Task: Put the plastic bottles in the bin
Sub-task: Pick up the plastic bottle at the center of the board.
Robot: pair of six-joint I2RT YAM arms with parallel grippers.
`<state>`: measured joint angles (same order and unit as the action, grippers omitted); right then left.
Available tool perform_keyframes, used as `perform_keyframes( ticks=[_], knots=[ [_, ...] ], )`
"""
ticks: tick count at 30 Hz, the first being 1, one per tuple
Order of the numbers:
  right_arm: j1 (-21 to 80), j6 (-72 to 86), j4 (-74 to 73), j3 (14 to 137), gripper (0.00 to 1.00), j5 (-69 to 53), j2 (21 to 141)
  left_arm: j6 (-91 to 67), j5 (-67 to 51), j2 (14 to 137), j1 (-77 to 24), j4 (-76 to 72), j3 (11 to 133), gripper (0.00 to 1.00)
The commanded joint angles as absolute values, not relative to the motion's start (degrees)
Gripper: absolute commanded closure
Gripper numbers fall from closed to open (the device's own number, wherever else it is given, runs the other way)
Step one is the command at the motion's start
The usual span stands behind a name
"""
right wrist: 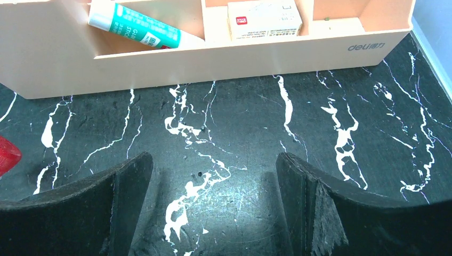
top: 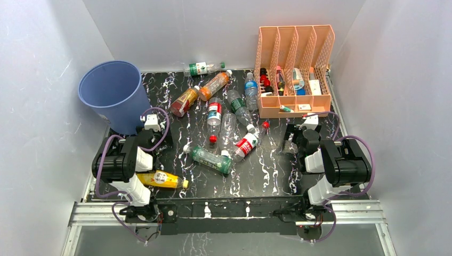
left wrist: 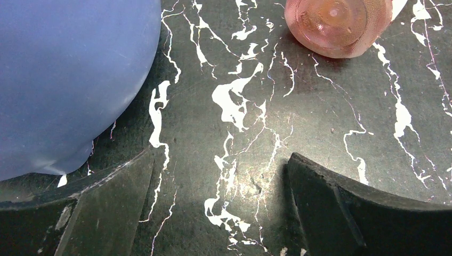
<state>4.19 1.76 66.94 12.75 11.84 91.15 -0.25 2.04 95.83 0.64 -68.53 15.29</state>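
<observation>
One bottle lay nearest the arm bases. Identify it. (Inspector)

Item: yellow bottle, on its side on the counter, just beside the left arm. (Operator)

Pincer status? (Inspector)

On the left pincer, the fingers were spread with nothing between them, over bare counter. The bin stood just to its left. The round base of an orange-red bottle lay ahead to the right, apart from both fingers. The right pincer was likewise spread and empty, facing the front wall of the peach organizer, which held a teal tube and a small white box. (Operator)

Location of the remaining bottles? (Inspector)

All lay on the counter between or beyond the arms. Nearest came the green-labelled bottle, then the red-and-white-labelled bottle, the clear bottle and the red-labelled bottle. Farther lay the orange bottle and the blue-labelled bottle. Farthest, near the back wall, lay the white-and-green-labelled bottle. The bin stood upright at the far left. (Operator)
</observation>
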Motion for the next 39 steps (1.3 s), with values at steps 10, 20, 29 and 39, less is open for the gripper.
perform_keyframes(
  ticks=[10, 20, 29, 39],
  knots=[
    [4.03, 2.08, 69.18, 13.54, 0.02, 12.25, 91.08, -0.4, 0.7, 96.04, 0.98, -70.78, 15.29, 0.02],
    [3.99, 2.11, 68.92, 13.62, 0.02, 12.15, 91.1, -0.35, 0.7, 95.93, 0.97, -70.88, 15.29, 0.02],
    [4.11, 1.77, 70.91, 12.27, 0.02, 12.45, 89.76, -0.19, 0.61, 95.17, 1.15, -71.21, 14.9, 0.02],
    [4.16, 1.27, 54.87, 12.9, 0.02, 6.3, 72.44, -7.62, 7.42, 74.82, 1.13, -38.59, 21.64, 0.02]
  ],
)
